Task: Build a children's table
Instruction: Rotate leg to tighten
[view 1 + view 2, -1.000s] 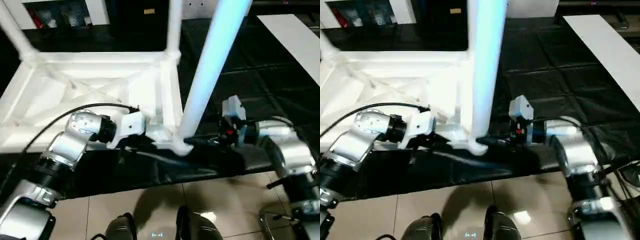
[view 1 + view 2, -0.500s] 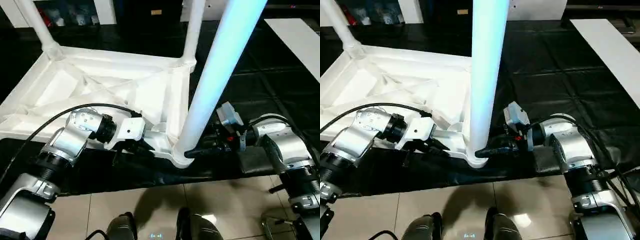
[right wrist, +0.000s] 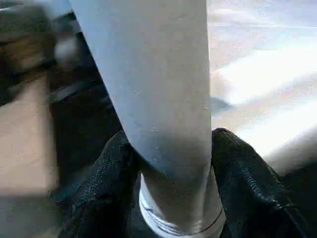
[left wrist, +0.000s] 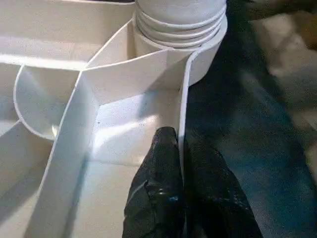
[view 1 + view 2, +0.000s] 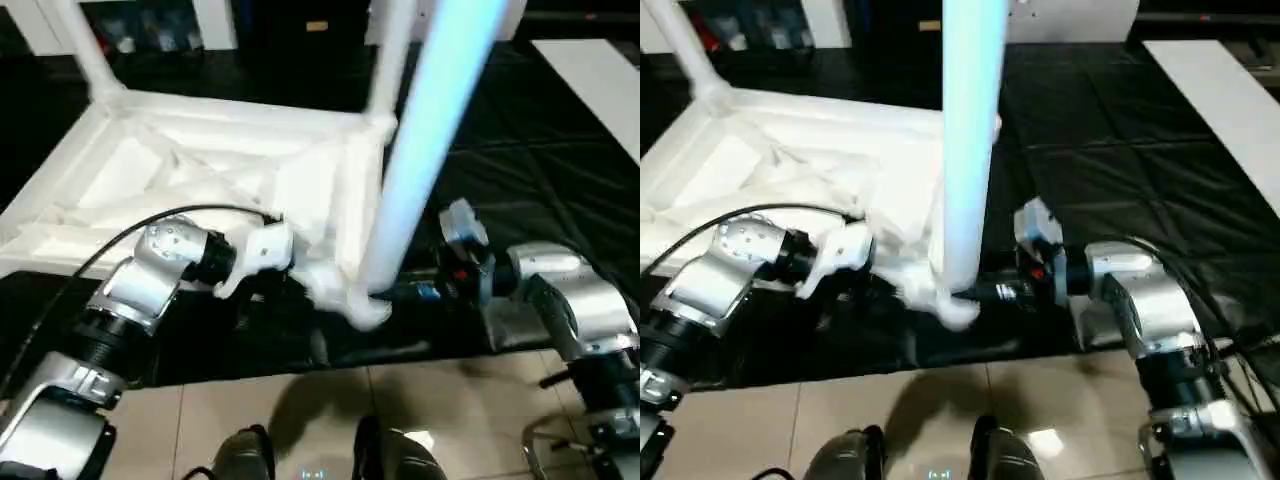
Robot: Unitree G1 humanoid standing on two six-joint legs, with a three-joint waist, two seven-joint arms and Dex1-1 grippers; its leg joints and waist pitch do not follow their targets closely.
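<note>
Leg-fitting is in hand: the upturned white plastic children's table [image 5: 200,170] lies on the black-covered table [image 5: 1110,150]; its side wall is pinched by the left gripper [image 4: 179,198]; the long white tubular leg [image 5: 965,150] is clasped by the right gripper [image 3: 171,193] at the corner socket [image 4: 198,49]; firm seating is probably needed next.

My left gripper [image 4: 181,198] is pinched closed at frame centre, forearm rising from lower left. My right gripper [image 3: 171,183] is clamped, its forearm entering from lower right.
</note>
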